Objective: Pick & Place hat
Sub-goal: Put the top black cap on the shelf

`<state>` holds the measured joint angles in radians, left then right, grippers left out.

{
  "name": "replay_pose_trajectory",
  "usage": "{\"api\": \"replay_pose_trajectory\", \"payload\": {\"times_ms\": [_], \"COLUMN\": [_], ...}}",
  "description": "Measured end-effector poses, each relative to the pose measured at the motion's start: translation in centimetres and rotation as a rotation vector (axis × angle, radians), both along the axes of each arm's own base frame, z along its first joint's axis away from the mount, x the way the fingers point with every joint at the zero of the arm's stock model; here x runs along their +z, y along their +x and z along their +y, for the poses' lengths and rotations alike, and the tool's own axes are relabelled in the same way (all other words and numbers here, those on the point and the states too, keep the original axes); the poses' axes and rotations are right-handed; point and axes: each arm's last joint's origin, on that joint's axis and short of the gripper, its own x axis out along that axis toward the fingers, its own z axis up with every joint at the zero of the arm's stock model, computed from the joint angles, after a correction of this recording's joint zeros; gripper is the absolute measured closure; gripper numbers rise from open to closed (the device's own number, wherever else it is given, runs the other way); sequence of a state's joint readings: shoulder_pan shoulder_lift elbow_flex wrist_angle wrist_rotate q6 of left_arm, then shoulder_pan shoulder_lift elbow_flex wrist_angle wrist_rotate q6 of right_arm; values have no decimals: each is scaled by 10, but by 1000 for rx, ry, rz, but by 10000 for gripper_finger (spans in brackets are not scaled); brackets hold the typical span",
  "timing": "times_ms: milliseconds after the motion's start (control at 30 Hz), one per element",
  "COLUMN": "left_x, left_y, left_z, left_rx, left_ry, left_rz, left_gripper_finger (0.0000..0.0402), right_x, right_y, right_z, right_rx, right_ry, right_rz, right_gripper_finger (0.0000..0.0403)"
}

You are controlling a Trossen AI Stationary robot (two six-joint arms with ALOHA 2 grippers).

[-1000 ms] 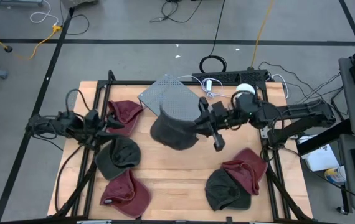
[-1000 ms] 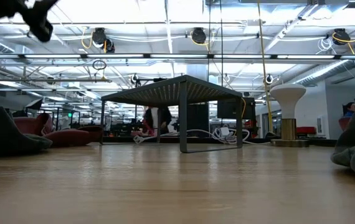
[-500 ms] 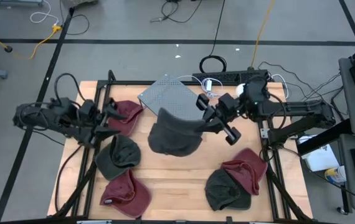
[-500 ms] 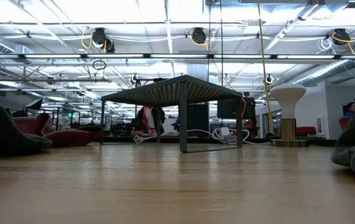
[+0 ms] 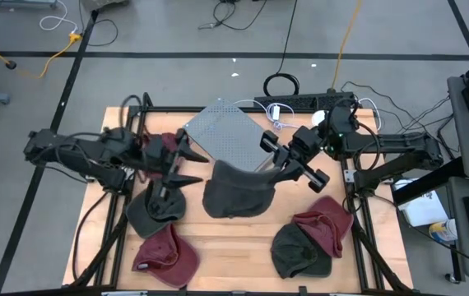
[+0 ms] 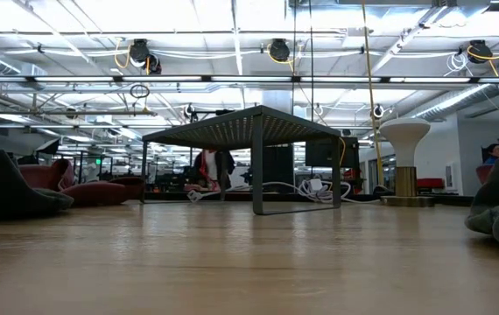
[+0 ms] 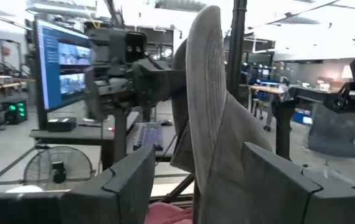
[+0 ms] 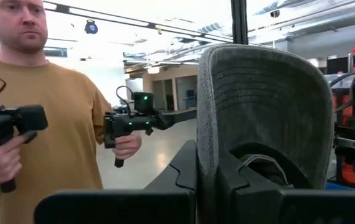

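Your grey hat (image 5: 234,191) hangs above mid-table by the mesh rack (image 5: 226,133), brim pinched in your right gripper (image 5: 274,168). Your left gripper (image 5: 192,167) sits just beside it, fingers spread wide, gripping nothing. Other hats (image 5: 165,255) lie around.

A hat (image 5: 233,193) hangs above the middle of the surface (image 5: 234,242), with the right hand (image 5: 274,171) on its right side and the left hand (image 5: 187,167) just left of it. A mesh rack (image 5: 225,134) stands behind, near the back edge. Other hats lie along the left and right edges.
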<state>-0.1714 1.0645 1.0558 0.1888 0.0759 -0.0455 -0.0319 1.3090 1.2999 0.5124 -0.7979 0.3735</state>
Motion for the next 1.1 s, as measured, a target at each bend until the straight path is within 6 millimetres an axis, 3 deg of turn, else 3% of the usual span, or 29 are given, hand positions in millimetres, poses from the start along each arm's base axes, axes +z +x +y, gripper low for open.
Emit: {"api": "replay_pose_trajectory", "payload": {"times_ms": [300,533,867,1100], "left_x": [3,7,8,10], "left_y": [37,43,42,42], "left_z": [-6,-10,-11,-8], "left_rx": [-28,-172,-252,-262], "left_ry": [13,-72,-112,-110], "left_rz": [29,-27,-26,-38], "left_gripper_finger": [160,169,312,380], "right_x": [-1,-1,0,0], "right_y": [-1,-1,-1,-1], "right_z": [1,2,1,1], "right_rx": [68,72,49,41], "right_ry": [-10,-13,-7,-4], "right_rz": [20,19,14,13], "right_gripper_finger": [400,399,399,398]}}
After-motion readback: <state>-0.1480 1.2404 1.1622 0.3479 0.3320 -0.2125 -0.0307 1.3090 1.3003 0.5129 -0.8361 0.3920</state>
